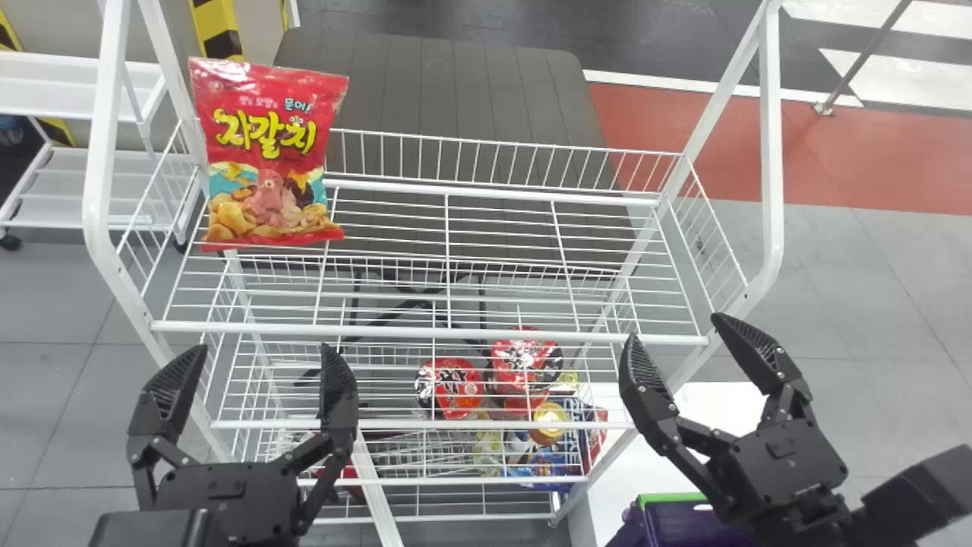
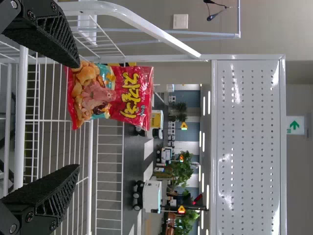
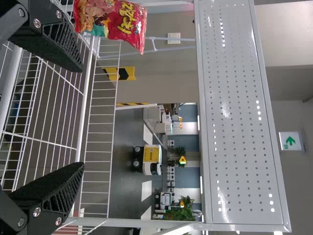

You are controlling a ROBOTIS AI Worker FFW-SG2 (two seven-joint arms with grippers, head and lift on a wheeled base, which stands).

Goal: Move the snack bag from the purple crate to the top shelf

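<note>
The red snack bag [image 1: 269, 156] stands upright at the left end of the top wire shelf [image 1: 486, 258]. My left gripper [image 1: 258, 380] is open in front of the shelf's left part, with space between it and the bag. My right gripper [image 1: 676, 342] is open by the shelf's front right corner. Part of the purple crate [image 1: 676, 520] shows below the right gripper. In the left wrist view the bag [image 2: 110, 95] is beyond the open left gripper [image 2: 78, 117]; in the right wrist view the bag [image 3: 111, 22] is past the open right gripper [image 3: 83, 117].
Red-lidded cups [image 1: 452, 389] and other packaged goods [image 1: 543, 456] lie on the lower shelves. White posts [image 1: 771, 152] frame the rack on both sides. Behind it is a dark grey surface [image 1: 471, 83], and a white cart [image 1: 68, 182] stands at the left.
</note>
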